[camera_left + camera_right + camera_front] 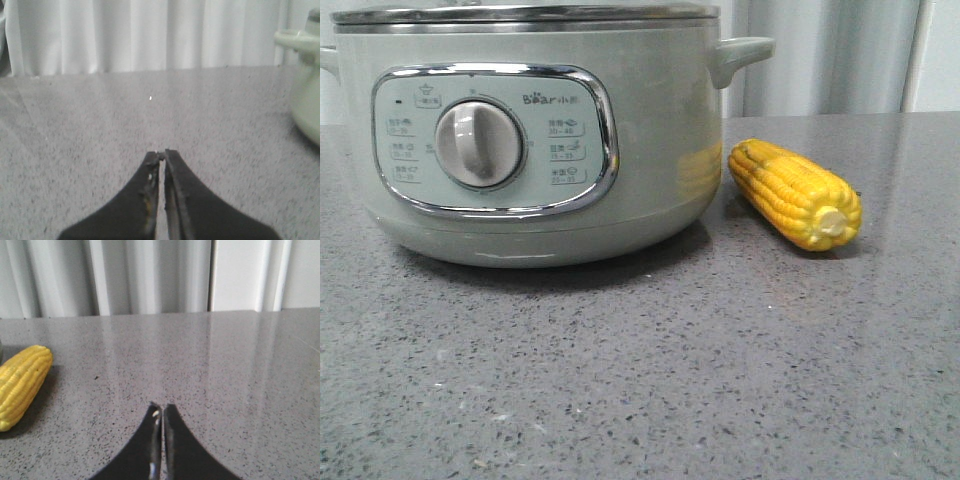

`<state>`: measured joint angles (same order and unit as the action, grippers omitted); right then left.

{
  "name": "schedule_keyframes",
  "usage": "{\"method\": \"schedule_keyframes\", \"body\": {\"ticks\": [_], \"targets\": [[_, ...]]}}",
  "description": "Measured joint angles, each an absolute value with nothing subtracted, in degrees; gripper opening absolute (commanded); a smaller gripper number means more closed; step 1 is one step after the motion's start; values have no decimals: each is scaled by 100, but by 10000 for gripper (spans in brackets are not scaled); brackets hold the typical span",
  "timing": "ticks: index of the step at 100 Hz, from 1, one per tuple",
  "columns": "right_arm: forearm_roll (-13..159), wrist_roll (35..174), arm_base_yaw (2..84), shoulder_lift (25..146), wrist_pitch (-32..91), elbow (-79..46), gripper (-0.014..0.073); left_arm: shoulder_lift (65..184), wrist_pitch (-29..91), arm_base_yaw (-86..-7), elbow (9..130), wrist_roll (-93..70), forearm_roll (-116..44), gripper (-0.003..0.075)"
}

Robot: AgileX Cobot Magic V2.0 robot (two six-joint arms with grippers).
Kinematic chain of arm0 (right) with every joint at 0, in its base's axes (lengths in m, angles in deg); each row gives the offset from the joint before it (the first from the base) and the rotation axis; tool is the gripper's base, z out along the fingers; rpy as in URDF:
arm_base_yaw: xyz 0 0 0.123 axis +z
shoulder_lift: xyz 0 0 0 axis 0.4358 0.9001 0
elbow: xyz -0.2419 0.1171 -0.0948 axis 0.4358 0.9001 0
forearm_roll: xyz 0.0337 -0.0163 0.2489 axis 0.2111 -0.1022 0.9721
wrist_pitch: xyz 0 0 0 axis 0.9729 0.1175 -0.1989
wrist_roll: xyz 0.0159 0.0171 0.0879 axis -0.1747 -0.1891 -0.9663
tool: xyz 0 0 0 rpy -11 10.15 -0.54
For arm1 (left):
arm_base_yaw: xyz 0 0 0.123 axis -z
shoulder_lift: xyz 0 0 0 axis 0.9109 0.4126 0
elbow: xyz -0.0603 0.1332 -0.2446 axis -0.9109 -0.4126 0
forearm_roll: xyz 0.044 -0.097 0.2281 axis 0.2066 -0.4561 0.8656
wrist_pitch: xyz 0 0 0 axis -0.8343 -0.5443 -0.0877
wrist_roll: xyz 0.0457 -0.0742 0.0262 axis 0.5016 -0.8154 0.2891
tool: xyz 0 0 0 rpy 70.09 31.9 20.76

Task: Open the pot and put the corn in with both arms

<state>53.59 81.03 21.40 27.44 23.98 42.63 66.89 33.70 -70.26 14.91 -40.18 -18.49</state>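
The pale-green pot [530, 130] stands at the left of the front view, its lid rim [525, 15] on top, dial and "Bear" panel facing me. Its edge also shows in the left wrist view [306, 95]. The yellow corn [794, 192] lies on the counter just right of the pot, pale stub end toward me; it also shows in the right wrist view [21, 385]. My left gripper [161, 153] is shut and empty above bare counter, well away from the pot. My right gripper [160, 406] is shut and empty, apart from the corn. Neither gripper shows in the front view.
The grey speckled counter [650, 370] stretches in front of the pot and corn. White curtains [125, 275] hang behind the counter's far edge. The pot's side handle [740, 52] sticks out above the corn.
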Motion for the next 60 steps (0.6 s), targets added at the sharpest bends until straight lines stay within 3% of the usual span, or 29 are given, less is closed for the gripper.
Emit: {"method": "schedule_keyframes", "body": {"ticks": [35,40,52,60], "targets": [[5607,8103,2140,4125,2853,3239,-74,8148,3500,-7026,2263,-4018,-1951,0],[5707,8103,2140,4229,2853,3240,-74,8317,3623,-7026,2261,-4018,-2102,55],[6053,8103,2140,4327,2800,3240,-74,8603,4097,-7014,2261,-4018,-2488,283],[6263,8103,2140,4327,2724,3240,-74,8733,4515,-6992,2261,-4018,-2594,396]]}}
